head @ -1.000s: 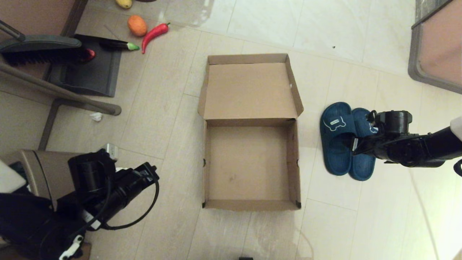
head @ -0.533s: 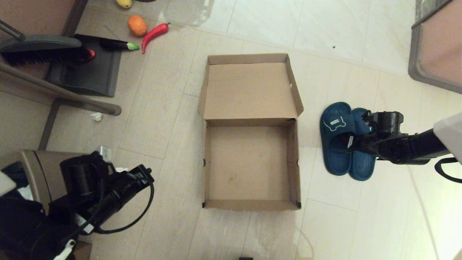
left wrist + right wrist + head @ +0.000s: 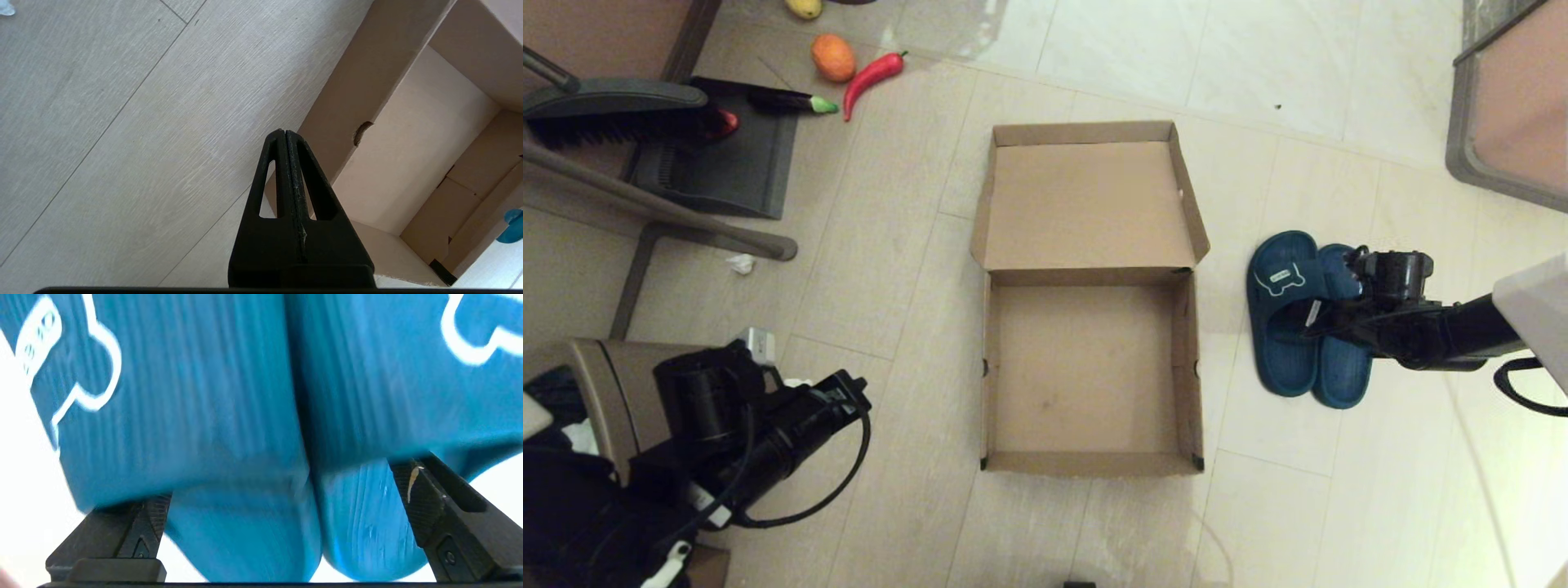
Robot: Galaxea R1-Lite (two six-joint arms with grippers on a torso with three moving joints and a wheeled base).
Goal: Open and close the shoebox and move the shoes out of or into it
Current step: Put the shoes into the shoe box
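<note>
head cam is giving us the whole layout: shoebox (image 3: 1086, 327) sitting open on the tile floor (image 3: 890, 269), lid folded flat back, inside bare. shoes (image 3: 1298, 327) lying side by side, touching, on the floor just beside the box's right wall. right gripper (image 3: 1313, 320) is sitting over the pair, but from the head cam we can't read the fingers, arm's blocking them.

right wrist cam is filling that in: right gripper (image 3: 282, 506) jaws standing wide apart, one finger (image 3: 139, 526) going under the strap of one slide, the other finger (image 3: 425, 498) under the strap of the other, so the jaws are straddling both straps. not clamped; whether the pads are touching rubber we can't tell. also seeing ribbed rubber on the shoes (image 3: 229, 416) and white bear outlines on the straps, which the head cam only shows on one.

left wrist cam: left gripper (image 3: 285, 136) clenched, finger faces pressed together, holding nothing, hovering over the floor (image 3: 122, 122) beside the shoebox (image 3: 408, 155) left wall. it's showing a small notch in that wall's rim and black tape at a corner, plus a bit of a shoe past the far wall. head cam puts the left gripper (image 3: 854, 388) well left of the box, idle.

materials: box is plain brown cardboard, matte, rectangular. slides are dark teal rubber, rounded toes. fingers are black, tapered, textured pads.
</note>
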